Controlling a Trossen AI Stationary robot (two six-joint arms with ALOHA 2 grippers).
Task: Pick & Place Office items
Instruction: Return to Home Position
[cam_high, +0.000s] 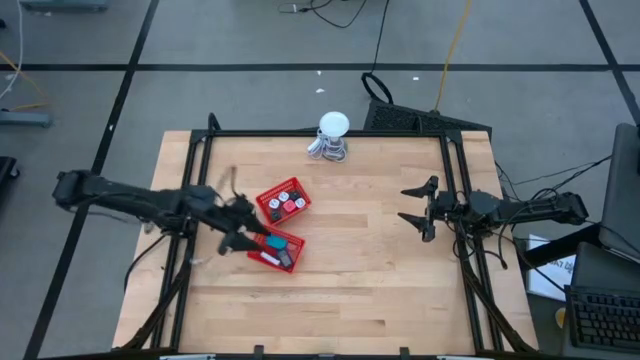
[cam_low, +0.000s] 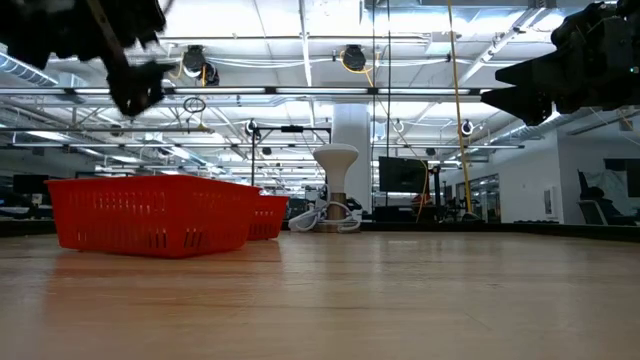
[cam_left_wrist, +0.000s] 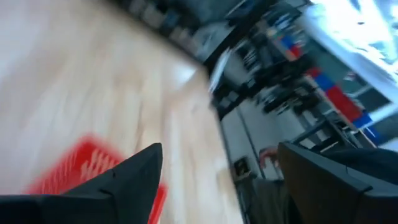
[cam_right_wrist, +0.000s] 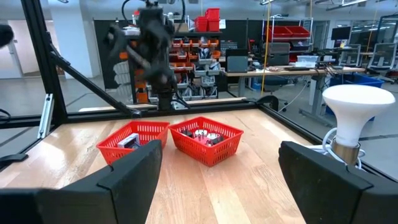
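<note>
Office items (cam_high: 287, 203): small red, white and black pieces lie in one red mesh plastic basket (cam_high: 265, 197). Blue, dark and white pieces (cam_high: 279, 243) lie in the second red mesh plastic basket (cam_high: 256, 256) just beside it.

Your left arm (cam_high: 150, 202) hangs raised by the second basket, jaws wide apart. As far as its blurred wrist view shows, they are empty. That height should let you pull away without clipping the rim.

Your right arm (cam_high: 520, 208) waits at the right side of the wooden table (cam_high: 380, 290), jaws apart and empty.

Judgement: sorting looks done; only parking remains.
</note>
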